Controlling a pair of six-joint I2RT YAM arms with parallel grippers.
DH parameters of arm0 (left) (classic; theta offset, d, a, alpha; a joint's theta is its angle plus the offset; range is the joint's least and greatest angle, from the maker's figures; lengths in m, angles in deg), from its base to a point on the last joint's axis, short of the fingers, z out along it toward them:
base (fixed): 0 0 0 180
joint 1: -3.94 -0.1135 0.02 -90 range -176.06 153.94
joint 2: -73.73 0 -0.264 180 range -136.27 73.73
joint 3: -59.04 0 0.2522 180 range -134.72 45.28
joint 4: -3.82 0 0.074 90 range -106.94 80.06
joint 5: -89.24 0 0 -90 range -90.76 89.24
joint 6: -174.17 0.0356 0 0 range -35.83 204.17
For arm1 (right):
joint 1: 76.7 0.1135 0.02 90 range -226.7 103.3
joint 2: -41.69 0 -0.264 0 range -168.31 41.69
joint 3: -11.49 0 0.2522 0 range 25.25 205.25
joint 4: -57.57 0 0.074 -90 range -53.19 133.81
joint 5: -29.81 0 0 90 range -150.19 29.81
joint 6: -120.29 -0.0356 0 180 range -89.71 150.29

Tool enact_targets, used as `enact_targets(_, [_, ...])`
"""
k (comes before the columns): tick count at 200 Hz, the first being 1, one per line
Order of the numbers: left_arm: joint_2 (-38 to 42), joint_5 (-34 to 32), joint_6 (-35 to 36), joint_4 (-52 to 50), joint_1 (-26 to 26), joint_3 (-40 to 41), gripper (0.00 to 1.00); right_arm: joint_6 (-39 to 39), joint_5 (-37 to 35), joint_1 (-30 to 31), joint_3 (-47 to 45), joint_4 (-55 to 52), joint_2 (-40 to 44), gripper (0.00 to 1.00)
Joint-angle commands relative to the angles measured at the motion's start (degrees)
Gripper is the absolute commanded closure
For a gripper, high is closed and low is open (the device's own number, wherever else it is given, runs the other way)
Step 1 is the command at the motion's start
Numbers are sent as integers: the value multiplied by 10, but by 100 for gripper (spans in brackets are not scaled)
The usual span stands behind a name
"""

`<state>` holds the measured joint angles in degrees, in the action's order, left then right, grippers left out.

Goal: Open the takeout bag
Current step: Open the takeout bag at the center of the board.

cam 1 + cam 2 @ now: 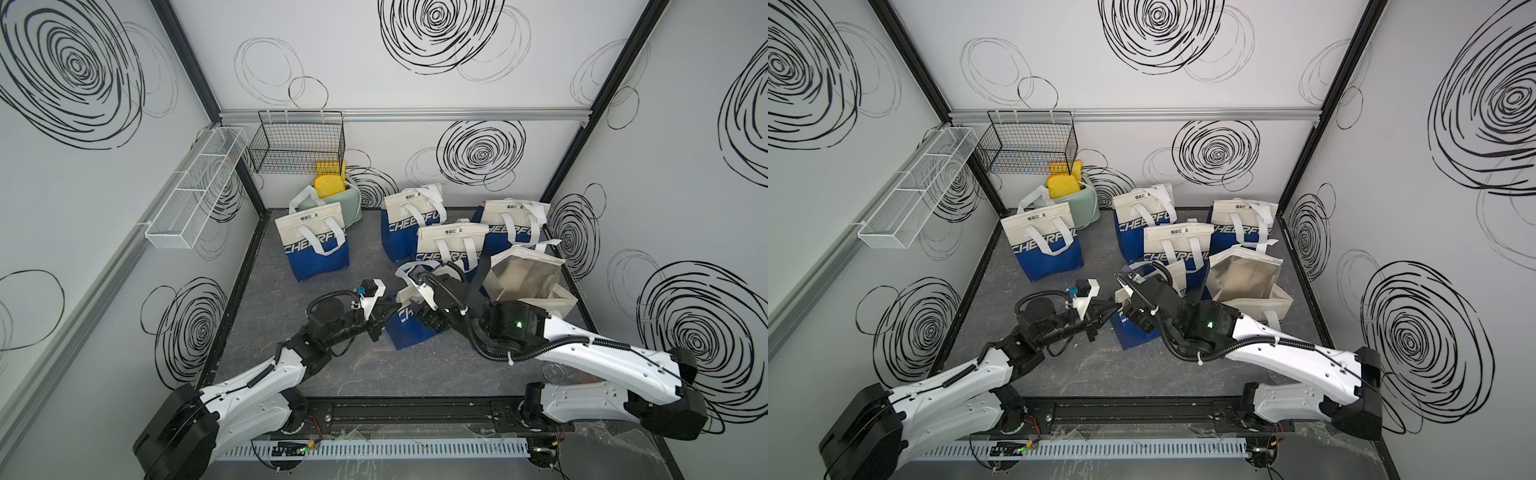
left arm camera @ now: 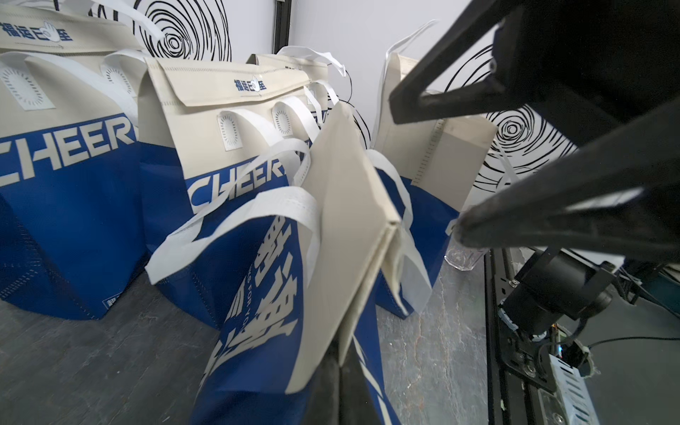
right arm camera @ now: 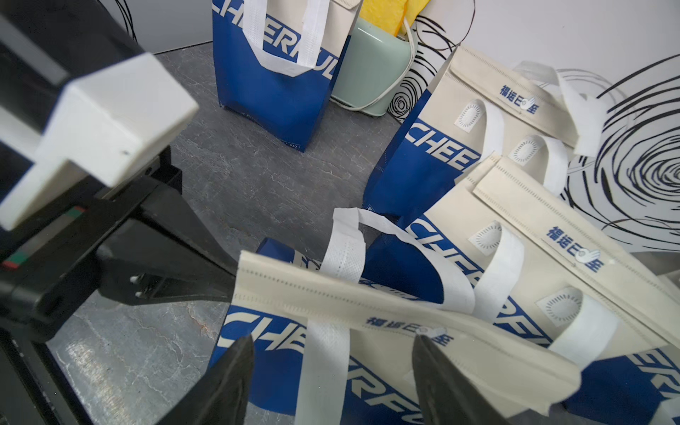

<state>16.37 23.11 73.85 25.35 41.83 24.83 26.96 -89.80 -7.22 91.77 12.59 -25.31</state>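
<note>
**Left pins, right lines up**

The takeout bag (image 1: pixel 409 332) stands just beside the open silver-lined bag (image 1: pixel 523 274), on the robot's left of it; the left gripper (image 3: pixel 232 279) is pinched tight on the end farthest from that open bag; the right gripper (image 3: pixel 331 353) hovers astride the flap (image 3: pixel 368 305), fingers apart; it should bite only the flap's lip, then peel upward while the left anchors.

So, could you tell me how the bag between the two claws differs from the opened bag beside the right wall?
The near bag has its flap folded shut; the open bag gapes, showing silver lining. The left claw pinches the near bag's flap edge; no claw holds the open bag. Both are beige with white handles.
</note>
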Motion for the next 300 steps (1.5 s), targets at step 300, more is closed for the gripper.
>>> enact_targets(300, [56, -23, 13, -12, 51, -31, 100, 53, -354, 99, -6, 137, -88, 35])
